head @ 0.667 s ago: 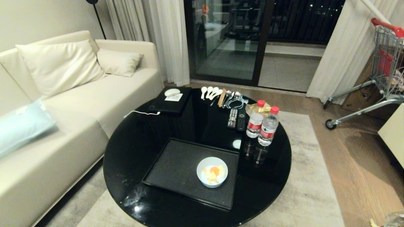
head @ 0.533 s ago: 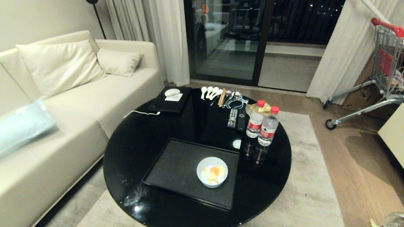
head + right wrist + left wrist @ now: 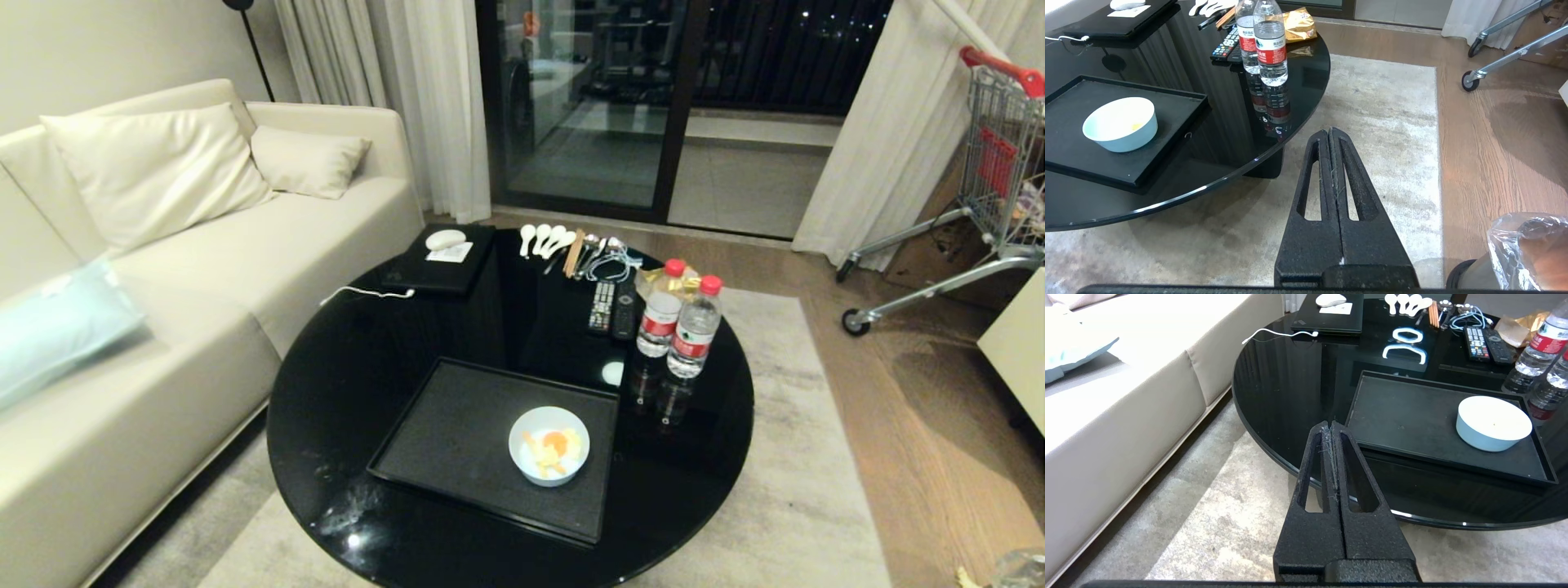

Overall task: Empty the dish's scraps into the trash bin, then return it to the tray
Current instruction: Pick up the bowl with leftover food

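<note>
Left gripper (image 3: 1332, 425): two matte black, grainy-textured fingers, each a long tapering wedge with a slot-shaped cutout, pale lint caught along the seam between them. Right gripper (image 3: 1329, 132): the same black slotted wedge fingers, with a small white fleck near the base.

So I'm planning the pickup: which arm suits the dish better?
Probably right: the dish sits at the tray's right end and the bin stands on the right side. Both claws hang shut.
</note>
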